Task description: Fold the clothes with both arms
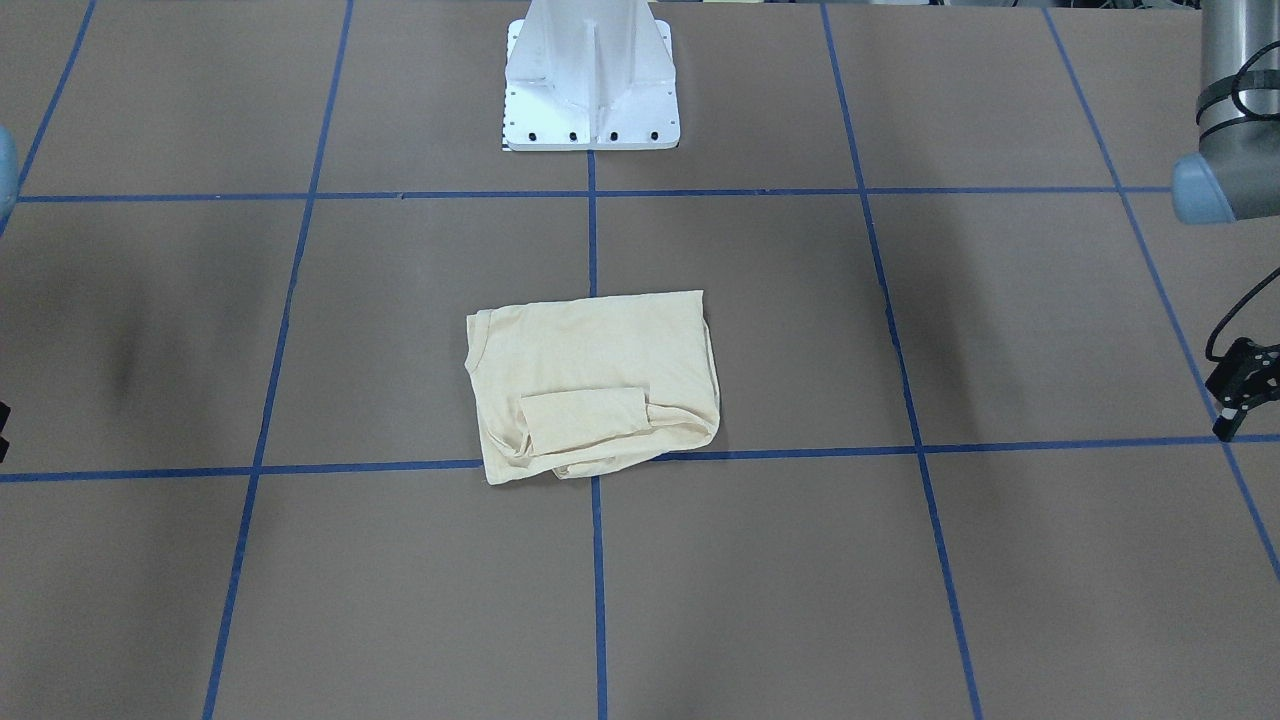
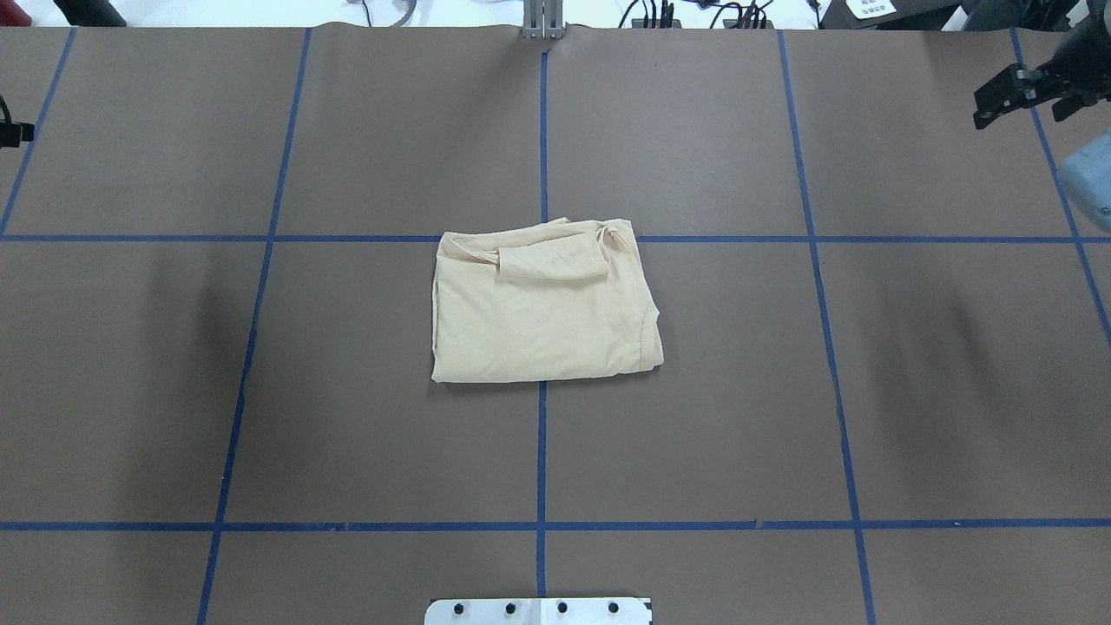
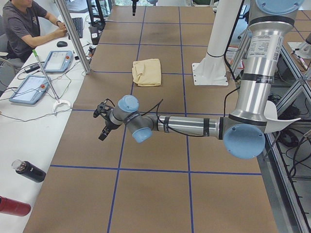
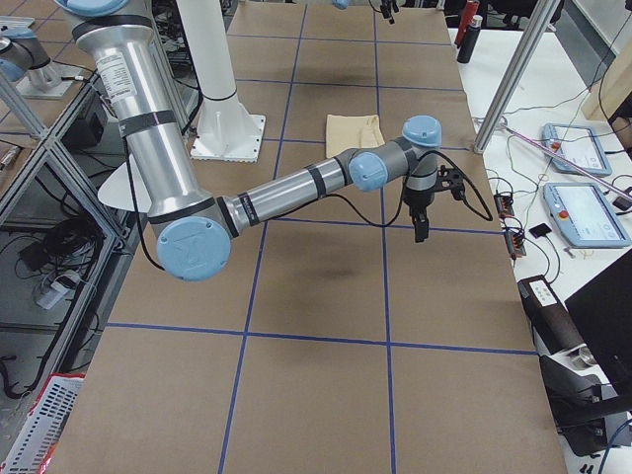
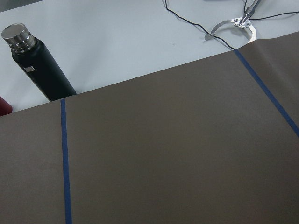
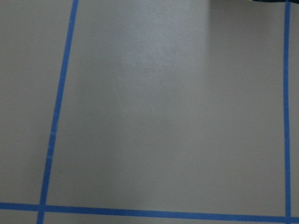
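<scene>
Front cam: the cream T-shirt [image 1: 600, 375] is folded into a rough rectangle mid table [image 1: 1000, 300], right on a crossing of the blue tape lines [image 1: 592, 240] and well apart from every table edge. One sleeve [image 1: 585, 418] is folded flat on top, along the shirt's side away from the white pedestal base [image 1: 590, 90]. The left arm [image 1: 1235, 100] pokes in at this view's right edge. The left gripper [image 1: 1230, 420] hangs there w/ nothing in it, and the jaws are wide open.

Overhead: the shirt is plain cream side up, w/ the sleeve at its far side. The right arm [image 2: 1089, 178] and right gripper [image 2: 985, 111] sit over the table's far right corner. There's no cloth in the gripper, and its jaws are wide open.

Left-side cam: the near arm is stretched low across the table, w/ its gripper close to the desk-side edge and well apart from the shirt. A person [image 3: 24, 24] sits at the white desk [image 3: 29, 136], which has two teach pendants [image 3: 58, 60], a black bottle [image 3: 29, 171] and a red bottle [image 3: 12, 206] on it.

Right-side cam: the near arm reaches out the same way, gripper pointing down near the desk-side edge and holding nothing. The shirt is by the pedestal base.

Left wrist cam: brown table, tape and the table edge, w/ the black bottle on the desk just past it.

Right wrist cam: only brown table and tape.
</scene>
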Robot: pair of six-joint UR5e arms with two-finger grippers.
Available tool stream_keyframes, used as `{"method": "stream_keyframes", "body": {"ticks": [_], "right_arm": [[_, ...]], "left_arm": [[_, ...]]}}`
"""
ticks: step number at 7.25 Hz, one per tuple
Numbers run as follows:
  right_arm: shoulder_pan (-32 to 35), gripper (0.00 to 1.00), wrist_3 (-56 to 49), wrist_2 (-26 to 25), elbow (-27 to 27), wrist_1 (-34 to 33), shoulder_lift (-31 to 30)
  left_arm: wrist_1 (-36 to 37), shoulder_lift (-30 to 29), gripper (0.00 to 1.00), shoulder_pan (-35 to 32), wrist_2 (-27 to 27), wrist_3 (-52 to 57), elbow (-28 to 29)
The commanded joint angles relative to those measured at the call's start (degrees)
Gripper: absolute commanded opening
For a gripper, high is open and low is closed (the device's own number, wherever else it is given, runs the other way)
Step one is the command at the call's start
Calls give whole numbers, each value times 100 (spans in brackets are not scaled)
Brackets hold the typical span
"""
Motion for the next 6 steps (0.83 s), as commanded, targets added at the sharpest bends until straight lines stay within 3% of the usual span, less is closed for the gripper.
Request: {"method": "stream_keyframes", "body": {"ticks": [1,3,6], "right_arm": [[125,100,-30,-13,54,-67,-536],[318,100,-117,-4,54,-434,-643],[870,100,-733,319,115,-1180,-695]], "left_arm": [[1130,25,100,-53,-37,944,-277],[2647,130,100,-753,-824,2605,-629],[4452,157,100,-1632,-924,4158,-1024]]}}
